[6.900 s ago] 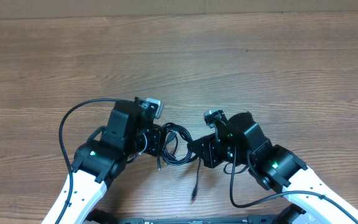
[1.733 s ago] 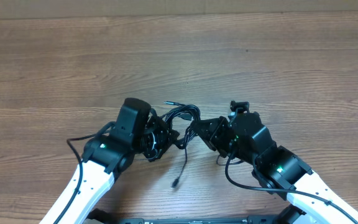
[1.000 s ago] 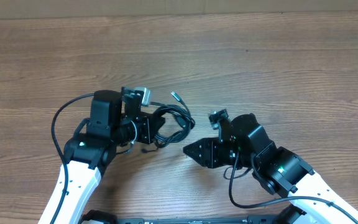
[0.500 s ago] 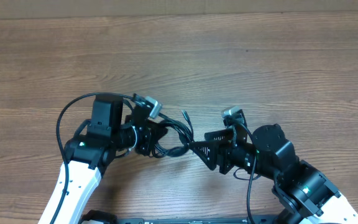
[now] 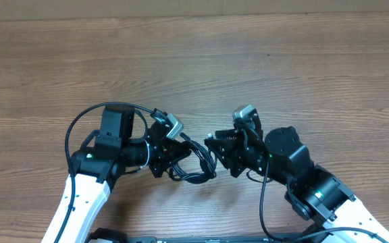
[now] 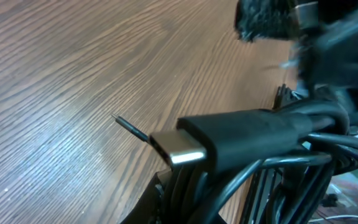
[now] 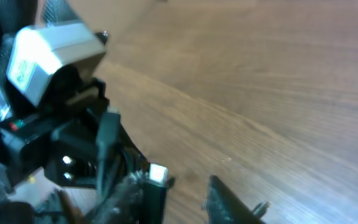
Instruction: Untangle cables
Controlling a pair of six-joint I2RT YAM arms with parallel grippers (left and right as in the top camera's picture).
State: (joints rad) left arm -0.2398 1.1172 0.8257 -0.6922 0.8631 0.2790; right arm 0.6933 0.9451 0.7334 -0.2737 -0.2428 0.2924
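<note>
A tangled bundle of thin black cables (image 5: 196,169) is shown near the middle of the wooden table (image 5: 282,67), towards its near edge, between two grippers. On the left, the bundle is clamped in the fully closed left gripper (image 5: 169,154), and a silver-tipped plug (image 6: 178,149) juts out beside it. On the right, the right gripper (image 5: 213,143) is set against the loops; whether a strand is gripped cannot be told. The cords are judged light, limp and easily snagged, so a firm plug end is best taken hold of.

Wooden table (image 5: 282,67) — brown woodgrain
</note>
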